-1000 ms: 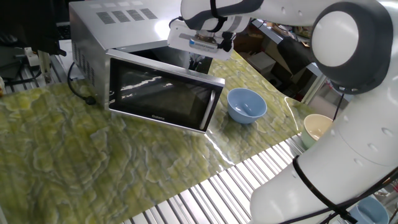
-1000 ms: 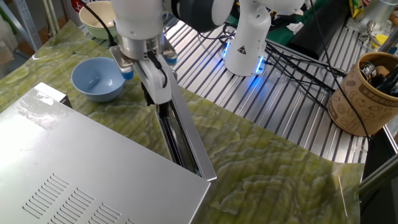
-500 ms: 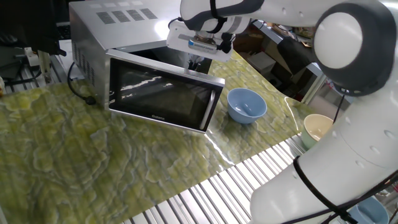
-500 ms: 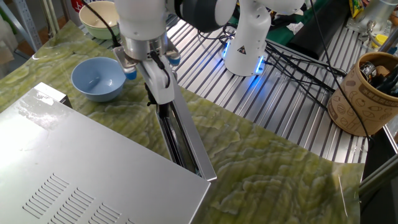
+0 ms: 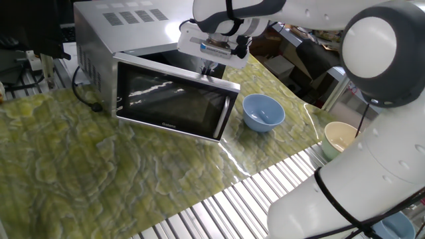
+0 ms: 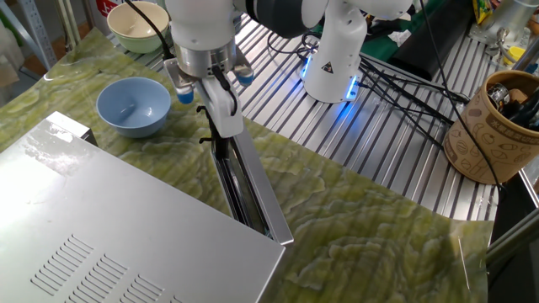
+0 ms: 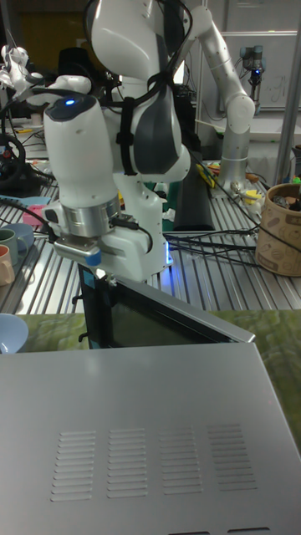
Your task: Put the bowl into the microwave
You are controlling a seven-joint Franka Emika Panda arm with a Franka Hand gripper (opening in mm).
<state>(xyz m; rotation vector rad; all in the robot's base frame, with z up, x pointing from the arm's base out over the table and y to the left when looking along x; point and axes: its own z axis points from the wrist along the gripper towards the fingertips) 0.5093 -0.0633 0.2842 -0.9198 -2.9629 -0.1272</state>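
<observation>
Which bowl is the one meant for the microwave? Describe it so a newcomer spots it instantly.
Start at the silver microwave with its door swung open. Just past the door's free edge, on the green mat, sits the light-blue bowl. The other bowl nearby is cream-coloured and sits farther off.

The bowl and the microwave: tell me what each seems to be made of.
The bowl: probably glazed ceramic, possibly glossy plastic; its light-blue surface carries shiny highlights. The microwave: a brushed sheet-metal case with punched vent slots, and a door of dark reflective glass in a silver frame.
</observation>
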